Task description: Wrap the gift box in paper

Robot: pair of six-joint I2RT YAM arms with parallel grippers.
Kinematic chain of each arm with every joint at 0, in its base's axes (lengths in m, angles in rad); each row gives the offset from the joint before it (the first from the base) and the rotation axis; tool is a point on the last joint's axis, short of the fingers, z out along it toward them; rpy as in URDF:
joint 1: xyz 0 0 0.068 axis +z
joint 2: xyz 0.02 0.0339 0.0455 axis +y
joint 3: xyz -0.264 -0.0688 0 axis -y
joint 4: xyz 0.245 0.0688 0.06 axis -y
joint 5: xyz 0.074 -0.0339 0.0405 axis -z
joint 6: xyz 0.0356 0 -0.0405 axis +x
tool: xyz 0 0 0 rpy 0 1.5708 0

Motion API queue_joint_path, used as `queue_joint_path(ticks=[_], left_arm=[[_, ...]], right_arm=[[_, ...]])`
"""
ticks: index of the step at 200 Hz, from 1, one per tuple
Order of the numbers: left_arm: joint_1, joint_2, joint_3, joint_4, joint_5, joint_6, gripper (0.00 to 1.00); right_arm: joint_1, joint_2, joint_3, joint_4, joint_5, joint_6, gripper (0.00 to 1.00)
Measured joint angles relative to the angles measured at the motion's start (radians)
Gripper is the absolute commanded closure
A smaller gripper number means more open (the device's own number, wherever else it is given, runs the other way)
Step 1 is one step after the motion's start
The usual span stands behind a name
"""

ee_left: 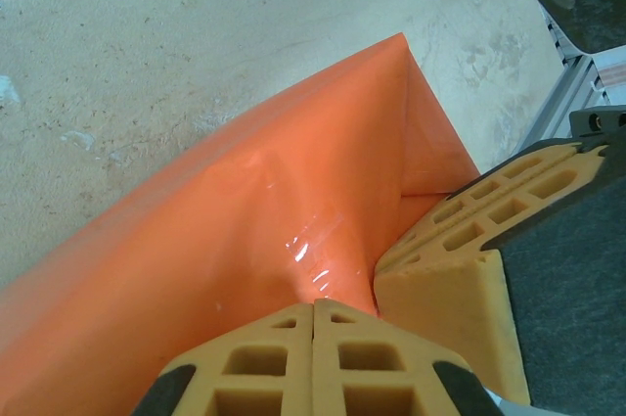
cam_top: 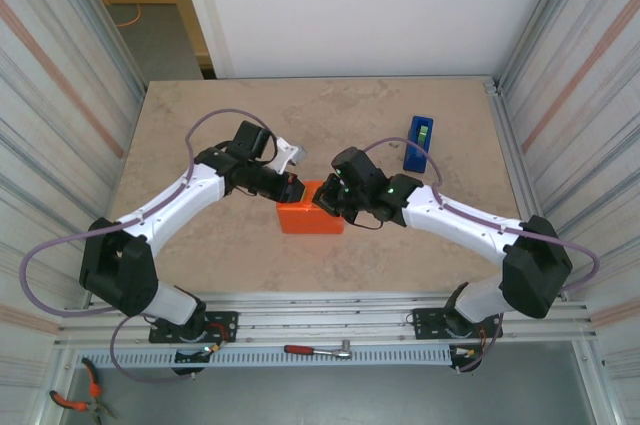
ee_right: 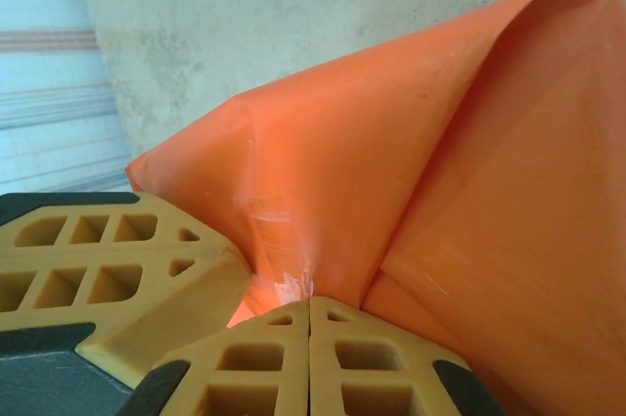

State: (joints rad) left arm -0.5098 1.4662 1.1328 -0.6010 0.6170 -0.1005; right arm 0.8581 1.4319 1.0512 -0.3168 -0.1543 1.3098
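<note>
As left gripper (ee_left: 313, 310) and right gripper (ee_right: 310, 304) clamp shut on the paper (cam_top: 310, 218) at counter (cam_top: 200, 125) centre, I judge seam-folding underway; next: press flat.

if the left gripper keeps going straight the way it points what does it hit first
The paper: the left gripper, shut, has its tips right at the raised fold. What lies behind the fold is hidden.

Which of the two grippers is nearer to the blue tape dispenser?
The right gripper. Both pinch the paper side by side, but the dispenser stands to the right, so the left gripper is farther.
</note>
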Motion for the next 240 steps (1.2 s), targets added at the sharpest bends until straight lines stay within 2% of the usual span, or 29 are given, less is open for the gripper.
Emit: queue_joint_path(ticks=[240], left_arm=[[0.000, 0.000, -0.001, 0.000, -0.002, 0.000, 1.00]], right_arm=[[0.000, 0.001, 0.013, -0.004, -0.011, -0.034, 0.79]])
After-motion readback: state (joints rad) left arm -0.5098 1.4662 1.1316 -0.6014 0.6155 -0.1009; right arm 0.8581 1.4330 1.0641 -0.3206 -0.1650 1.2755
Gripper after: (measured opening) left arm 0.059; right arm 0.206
